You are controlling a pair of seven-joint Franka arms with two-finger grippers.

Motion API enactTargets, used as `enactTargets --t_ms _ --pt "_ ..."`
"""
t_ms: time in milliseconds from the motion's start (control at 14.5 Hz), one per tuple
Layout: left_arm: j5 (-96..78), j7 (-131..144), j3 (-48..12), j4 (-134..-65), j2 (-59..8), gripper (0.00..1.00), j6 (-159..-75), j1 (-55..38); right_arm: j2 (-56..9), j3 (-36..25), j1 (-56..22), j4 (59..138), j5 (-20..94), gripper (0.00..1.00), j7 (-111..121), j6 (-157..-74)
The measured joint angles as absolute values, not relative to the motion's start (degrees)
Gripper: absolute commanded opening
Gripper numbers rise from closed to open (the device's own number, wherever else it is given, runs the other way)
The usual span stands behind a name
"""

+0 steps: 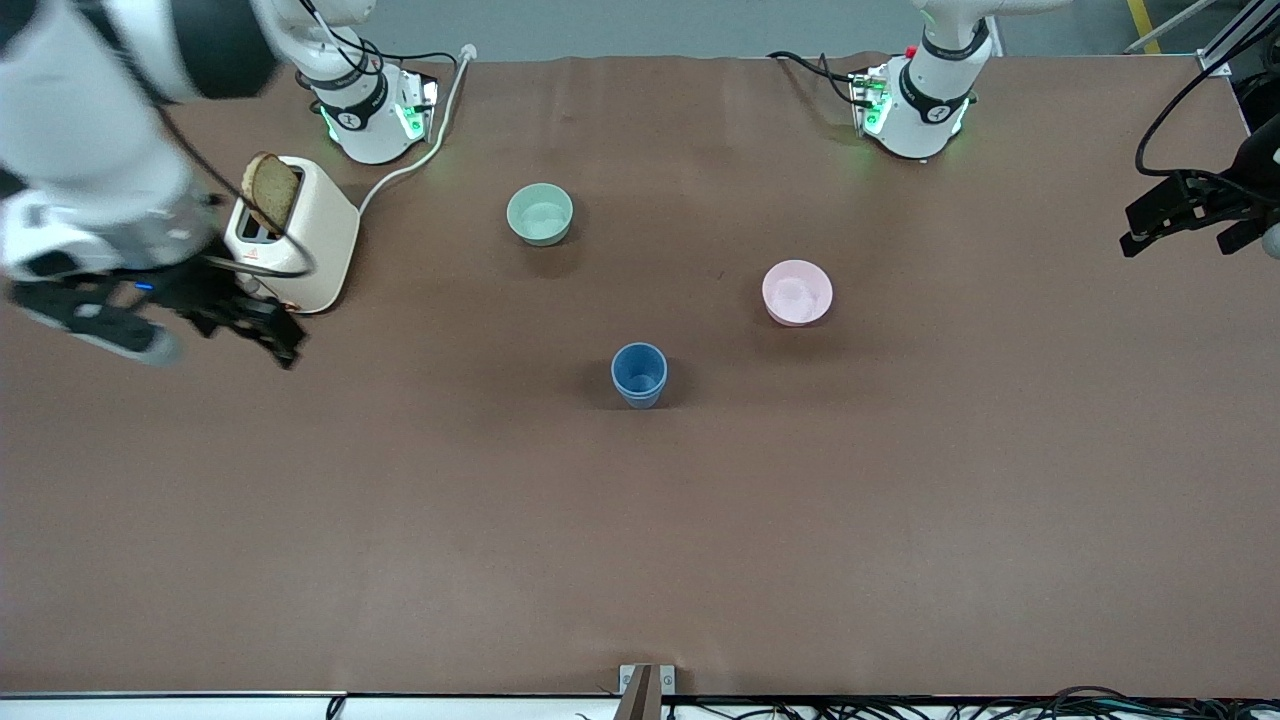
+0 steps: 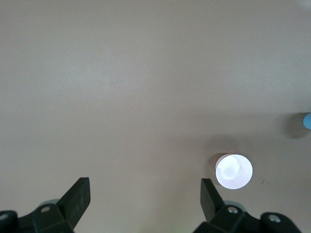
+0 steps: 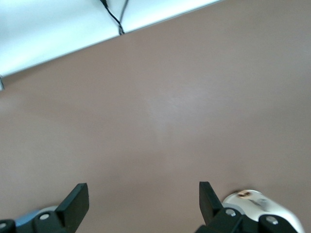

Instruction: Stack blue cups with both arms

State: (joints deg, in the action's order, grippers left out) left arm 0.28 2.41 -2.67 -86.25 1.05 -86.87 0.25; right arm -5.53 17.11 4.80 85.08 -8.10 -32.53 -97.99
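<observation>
Front view puts the blue cups [image 1: 639,374] in the middle of the frame, upright on the brown table [image 1: 640,560]. They read as one nested stack, with a second rim line showing below the top rim. No pincer touches them, and both are well apart from the stack.

The right pincer [image 1: 262,330] hangs at the frame's left edge, over the table just beside a cream toaster [image 1: 305,245] that has a slice of bread [image 1: 272,190] sticking up from its slot. The left pincer [image 1: 1150,222] hangs at the frame's right edge, over the left arm's end of the table.

Between the stack and the arm bases stand a pale green bowl [image 1: 540,213], higher in the frame and toward the right arm's end, and a pink bowl [image 1: 797,291], toward the left arm's end.

Left wrist view shows the left pincer [image 2: 145,196] with its black fingers [image 2: 78,195] spread wide and holding nothing. The pink bowl [image 2: 233,171] is close by, and a sliver of the blue cups [image 2: 307,121] sits at the frame's edge.

Right wrist view shows the right pincer [image 3: 143,200] with its fingers [image 3: 77,200] equally spread over bare table [image 3: 160,121], and no cup is in sight.
</observation>
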Motion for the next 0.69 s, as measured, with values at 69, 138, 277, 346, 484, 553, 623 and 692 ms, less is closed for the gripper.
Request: enactTargets --t_ms 69,138,277,346,484,553,623,692 --pt "0.28 2.42 -3.29 -86.31 1.06 1.00 -86.86 0.22 -3.75 13.08 4.72 85.07 -5.19 1.00 -27.56 -95.17" --pt "0.28 2.56 -4.23 -86.49 1.09 1.00 -86.86 0.21 -2.04 9.59 4.71 85.08 -2.98 1.00 -23.57 -92.35" --pt "0.28 3.72 -6.11 -87.36 1.37 1.00 -87.27 0.10 0.79 4.02 4.49 85.14 0.17 1.00 -17.05 -86.82" --pt "0.28 4.15 -6.66 -87.83 1.56 1.00 -87.56 0.05 1.72 1.82 4.20 85.25 1.97 1.00 -13.81 -84.46" --pt "0.32 4.28 -6.85 -88.36 1.91 1.00 -87.69 0.08 2.37 -0.37 3.83 85.51 3.48 1.00 -10.39 -83.06" --pt "0.60 4.28 -6.80 -88.46 2.04 1.00 -87.71 0.16 2.31 -0.54 3.71 85.77 3.49 1.00 -9.94 -83.13" --pt "1.24 4.28 -6.77 -88.51 2.14 1.00 -87.71 0.20 2.27 -0.57 3.53 86.04 3.49 1.00 -9.81 -83.29" --pt "1.84 4.28 -6.76 -88.53 2.22 1.00 -87.70 0.20 2.24 -0.56 3.33 86.17 3.48 1.00 -9.80 -83.34"
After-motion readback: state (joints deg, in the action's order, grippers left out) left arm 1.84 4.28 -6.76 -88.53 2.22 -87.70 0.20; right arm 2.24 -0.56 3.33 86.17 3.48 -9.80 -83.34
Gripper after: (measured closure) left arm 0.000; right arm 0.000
